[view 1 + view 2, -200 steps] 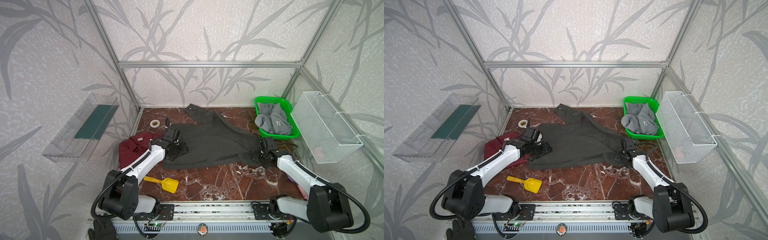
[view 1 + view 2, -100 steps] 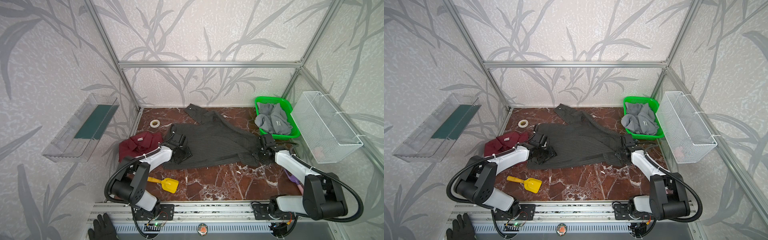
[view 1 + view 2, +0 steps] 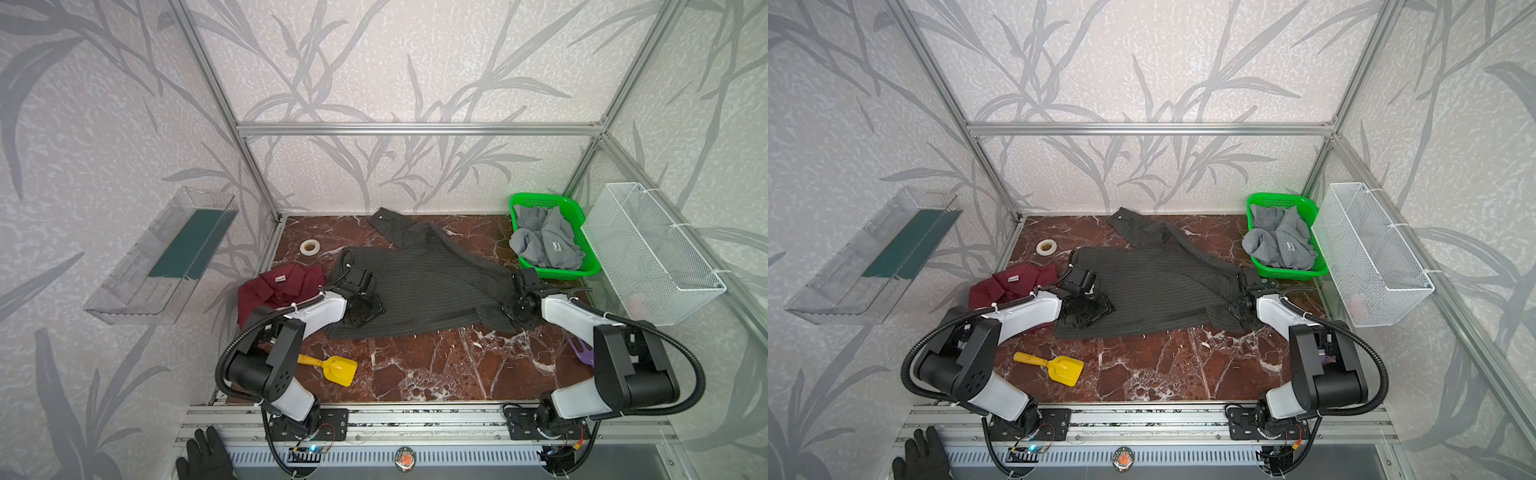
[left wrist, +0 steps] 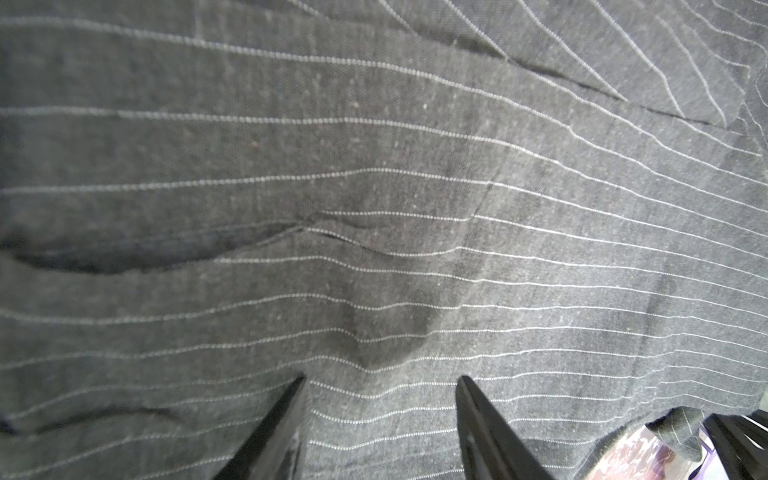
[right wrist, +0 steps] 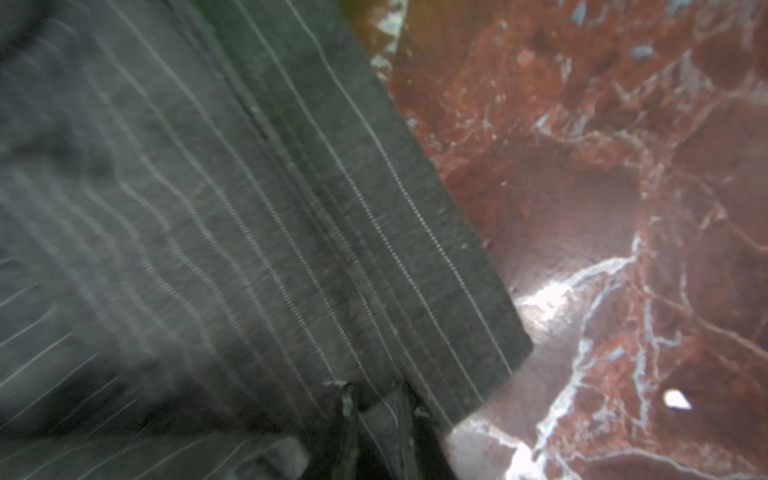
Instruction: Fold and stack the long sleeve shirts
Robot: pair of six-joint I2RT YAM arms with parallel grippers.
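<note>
The charcoal pinstriped shirt (image 3: 428, 286) (image 3: 1163, 282) lies spread across the middle of the marble table. My left gripper (image 3: 365, 309) (image 4: 380, 380) is low over its left part, open, with flat cloth between the fingertips. My right gripper (image 3: 513, 307) (image 5: 376, 399) is at the shirt's right edge, shut on a fold of the striped cloth near a hem corner. The maroon shirt (image 3: 274, 286) (image 3: 1005, 284) sits crumpled at the left, behind my left arm. In the green basket (image 3: 582, 272) at the back right lies the light grey shirt (image 3: 544, 241) (image 3: 1279, 243), bunched up.
A yellow scoop (image 3: 338, 368) lies front left and a tape roll (image 3: 309, 247) back left. A purple object (image 3: 582, 351) is partly hidden by my right arm. On the right wall hangs a white wire basket (image 3: 648, 253), on the left wall a clear tray (image 3: 166, 257). A gloved hand (image 3: 205, 457) rests at the front rail.
My right gripper has closed on the charcoal shirt's right edge. My left arm has folded lower and its gripper has shifted a little rightward over the shirt, staying open.
</note>
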